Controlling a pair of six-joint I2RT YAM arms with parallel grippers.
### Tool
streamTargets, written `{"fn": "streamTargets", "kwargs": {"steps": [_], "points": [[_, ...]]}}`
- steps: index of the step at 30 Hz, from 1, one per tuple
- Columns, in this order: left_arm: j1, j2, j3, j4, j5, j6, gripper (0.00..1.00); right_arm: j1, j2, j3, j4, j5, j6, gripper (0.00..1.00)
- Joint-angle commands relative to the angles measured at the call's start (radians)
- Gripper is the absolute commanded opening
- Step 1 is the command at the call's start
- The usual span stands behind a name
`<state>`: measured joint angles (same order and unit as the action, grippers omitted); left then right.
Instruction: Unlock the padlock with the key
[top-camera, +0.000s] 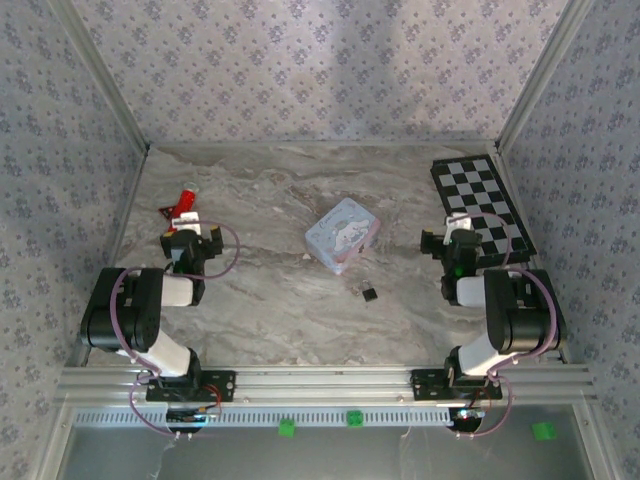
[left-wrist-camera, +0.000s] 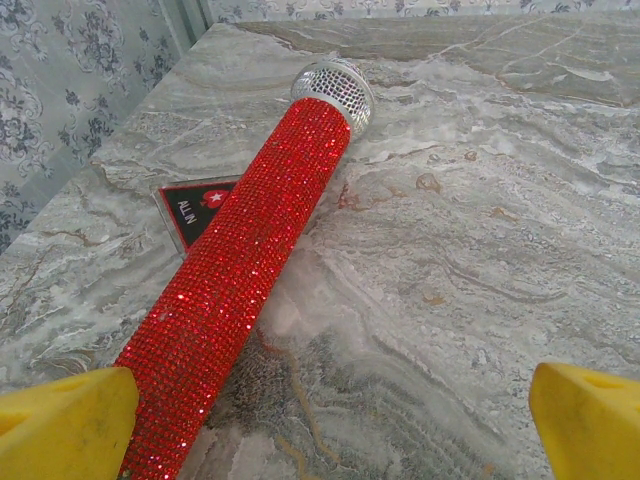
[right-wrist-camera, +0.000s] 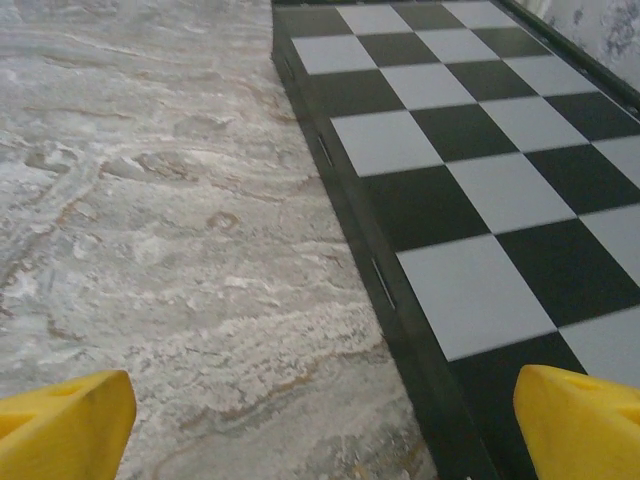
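Padlock (top-camera: 370, 293) flat on table (top-camera: 270, 310), well apart from both grippers: off to the right of left gripper (top-camera: 188, 225), off to the left of right gripper (top-camera: 458, 228), blue tin (top-camera: 342, 233) near, just beyond. Left jaws spread wide, nothing held, red mic (left-wrist-camera: 240, 270) just ahead, lying over a dark card (left-wrist-camera: 195, 205). Right jaws wide too, empty, chessboard (right-wrist-camera: 480, 200) edge just ahead.

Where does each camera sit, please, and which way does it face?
Top: above and behind the arms, looking down on table, tin, padlock; both arms show.
Left wrist: low, facing forward along the microphone; yellow fingertips at bottom corners.
Right wrist: low, facing the chessboard's edge; yellow fingertips likewise.
Shared: top also sees microphone and chessboard.
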<state>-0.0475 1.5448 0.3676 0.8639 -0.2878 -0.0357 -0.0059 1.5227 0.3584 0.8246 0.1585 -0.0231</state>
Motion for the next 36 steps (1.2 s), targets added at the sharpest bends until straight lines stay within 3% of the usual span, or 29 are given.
{"fn": "streamTargets", "kwargs": {"steps": [1, 36], "points": [[0.005, -0.009, 0.017, 0.01, -0.006, -0.013, 1.0, 0.0, 0.002, 0.024, 0.014, -0.011, 0.009, 0.99], [0.005, -0.009, 0.019, 0.009, -0.004, -0.013, 1.0, 0.01, 0.002, 0.015, 0.033, 0.02, 0.006, 0.99]]}}
